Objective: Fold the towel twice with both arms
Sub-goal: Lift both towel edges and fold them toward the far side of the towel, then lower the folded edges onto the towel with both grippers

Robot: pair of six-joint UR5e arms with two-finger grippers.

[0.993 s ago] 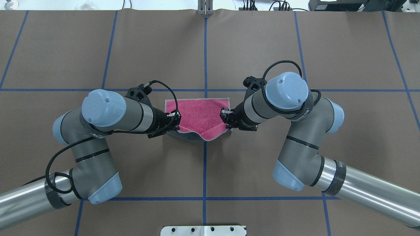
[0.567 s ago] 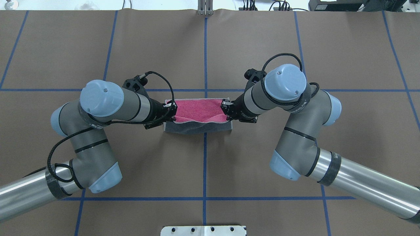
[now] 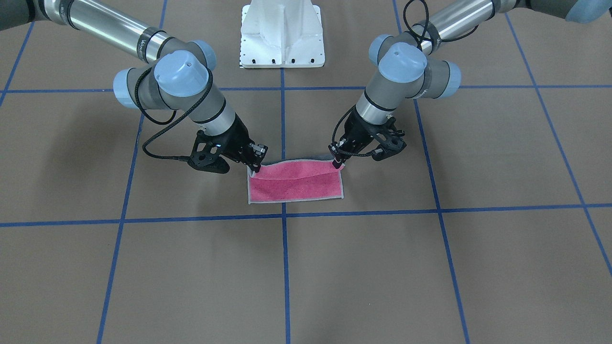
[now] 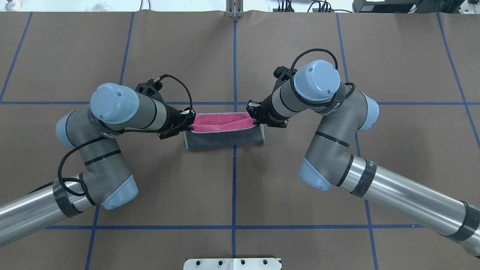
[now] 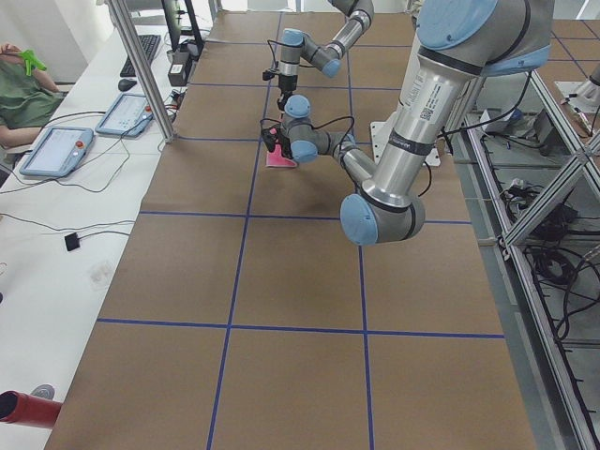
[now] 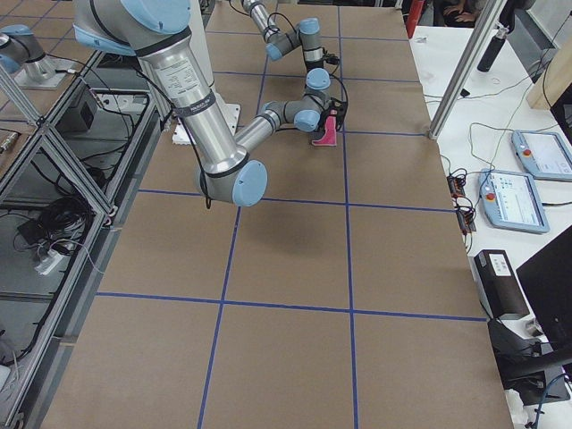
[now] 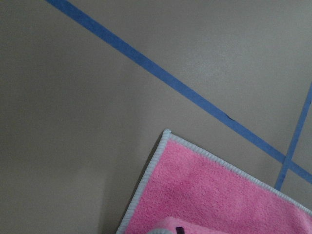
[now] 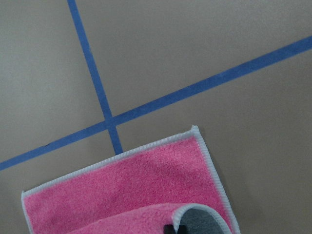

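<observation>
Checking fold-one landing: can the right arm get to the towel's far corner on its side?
Likely yes: the right pincer, shut on the towel's lifted edge, hangs just short of that corner, which lies flat, uncovered.

A brown worktop (image 4: 232,187) carries a grid of blue tape lines (image 4: 234,56). In the front-facing view a white pedestal base (image 3: 282,33) stands on it at 12 o'clock. In the left-side view a white side desk (image 5: 47,281) runs along 9 o'clock, bearing one tablet (image 5: 56,150), another (image 5: 128,114) beside it and a keyboard (image 5: 147,49) at 11 o'clock; a person in green (image 5: 21,89) sits at 10 o'clock
</observation>
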